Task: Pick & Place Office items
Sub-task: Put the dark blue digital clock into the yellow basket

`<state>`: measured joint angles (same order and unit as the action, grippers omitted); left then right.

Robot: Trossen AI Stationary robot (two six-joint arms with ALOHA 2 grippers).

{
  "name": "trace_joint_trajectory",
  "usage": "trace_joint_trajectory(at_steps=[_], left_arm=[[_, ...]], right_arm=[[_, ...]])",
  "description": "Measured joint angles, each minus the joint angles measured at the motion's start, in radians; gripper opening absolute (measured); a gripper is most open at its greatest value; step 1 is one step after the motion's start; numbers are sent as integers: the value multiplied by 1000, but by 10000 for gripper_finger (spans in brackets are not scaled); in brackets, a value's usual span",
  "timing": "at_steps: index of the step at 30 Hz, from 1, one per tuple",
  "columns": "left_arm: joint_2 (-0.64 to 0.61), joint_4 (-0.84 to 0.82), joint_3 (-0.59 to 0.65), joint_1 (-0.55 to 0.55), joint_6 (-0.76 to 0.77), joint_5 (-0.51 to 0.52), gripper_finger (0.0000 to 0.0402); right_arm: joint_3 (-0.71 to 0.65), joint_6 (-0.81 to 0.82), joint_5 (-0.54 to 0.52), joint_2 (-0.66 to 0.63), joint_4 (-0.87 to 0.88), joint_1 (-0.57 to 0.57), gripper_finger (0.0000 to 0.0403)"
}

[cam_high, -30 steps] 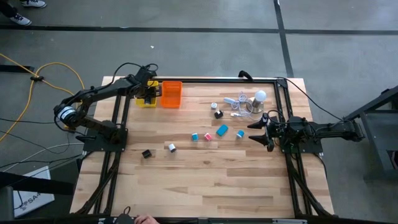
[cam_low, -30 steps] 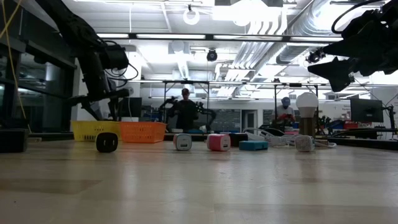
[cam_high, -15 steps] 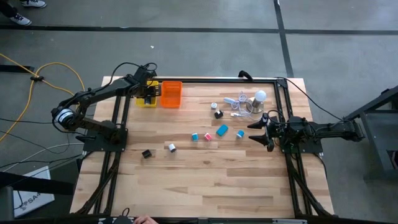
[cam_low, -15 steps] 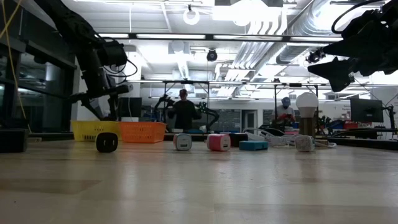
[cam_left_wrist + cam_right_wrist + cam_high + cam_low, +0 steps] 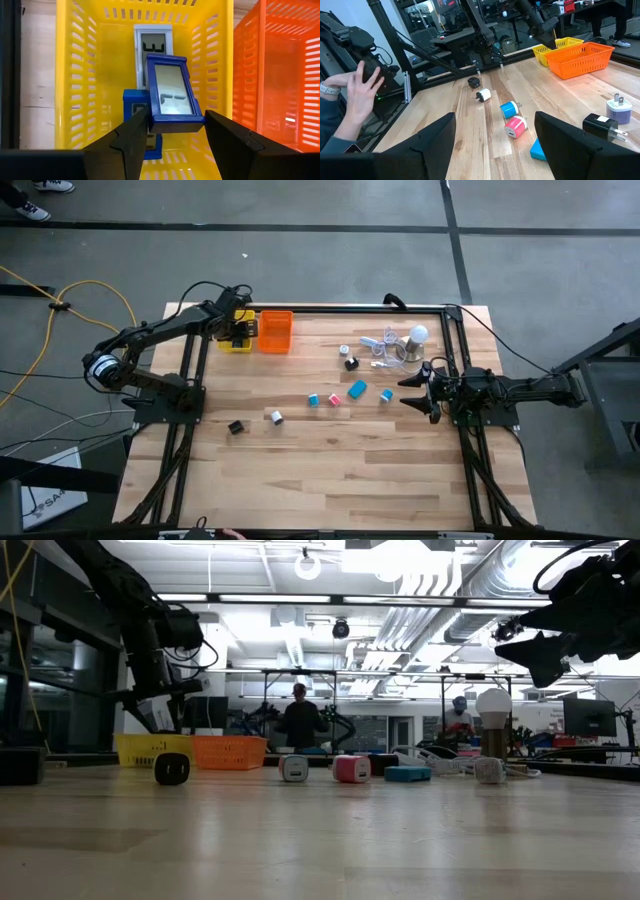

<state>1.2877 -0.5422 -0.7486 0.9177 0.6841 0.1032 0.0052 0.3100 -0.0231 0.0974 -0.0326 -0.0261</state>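
My left gripper (image 5: 175, 131) hangs over the yellow basket (image 5: 236, 340), shut on a blue office item (image 5: 172, 95) with a grey face. A white piece (image 5: 154, 46) and another blue piece (image 5: 134, 102) lie on the basket's floor. Several more office items lie on the wooden table: black (image 5: 236, 427), white (image 5: 276, 417), light-blue (image 5: 313, 399), pink (image 5: 334, 399) and blue (image 5: 357, 389). My right gripper (image 5: 415, 387) waits open at the table's right side, holding nothing. My left gripper pinches the blue item's near end (image 5: 172, 122) between its two fingers (image 5: 132, 137), one on each long side. The fingers slant down from above and run along the item. It is lifted clear above the basket's floor, grey face toward the wrist camera.
An orange basket (image 5: 276, 332) stands beside the yellow one, toward the table's right. A white light bulb (image 5: 418, 334) and a white cable (image 5: 383, 346) lie at the far right, near a black plug (image 5: 351, 364). A person's hand (image 5: 360, 95) shows beyond the table.
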Motion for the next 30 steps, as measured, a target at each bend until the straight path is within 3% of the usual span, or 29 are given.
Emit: trace_joint_trajectory(at_steps=[30], left_arm=[[0,4,0,0,5,-1,186]], right_arm=[[0,0,0,0,0,0,259]])
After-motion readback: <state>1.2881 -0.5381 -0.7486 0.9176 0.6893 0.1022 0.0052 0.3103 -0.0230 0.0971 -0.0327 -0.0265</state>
